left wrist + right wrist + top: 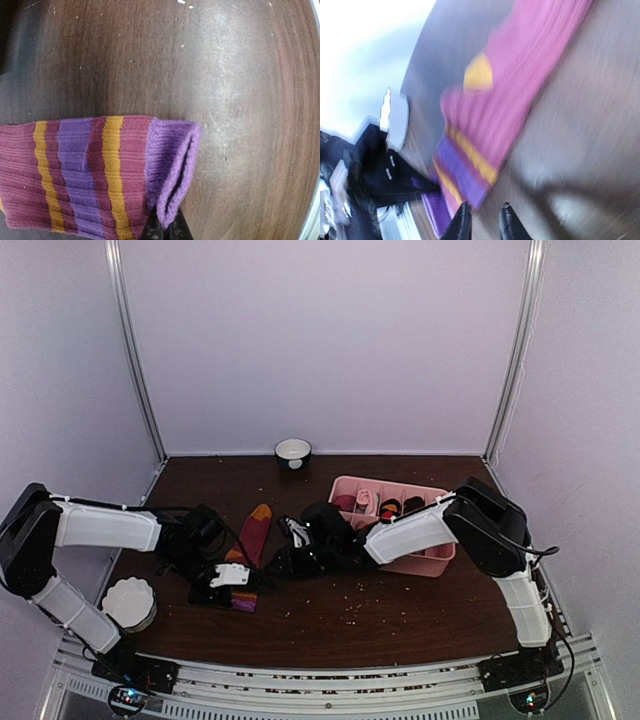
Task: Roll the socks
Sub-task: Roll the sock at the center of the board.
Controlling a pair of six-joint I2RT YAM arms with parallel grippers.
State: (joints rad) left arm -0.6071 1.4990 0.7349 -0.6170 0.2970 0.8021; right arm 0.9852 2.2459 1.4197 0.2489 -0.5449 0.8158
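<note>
A dark red sock [253,538] lies flat on a dark wooden table [400,615], left of centre. Its orange toe points away from the arms and its purple-striped cuff [170,160] lies nearest them. The left gripper [162,234] is closed on the purple rim of that cuff. The right gripper [482,222] hovers just beside the same cuff, fingers slightly parted and holding nothing (its view is blurred). A tan sock cannot be made out. A pink divided tray [440,562] sits to the right, well apart. To roll well, the pinched cuff should probably be turned over tightly toward the toe. The right gripper could press the fabric flat so the roll stays straight and the sock does not slide.
</note>
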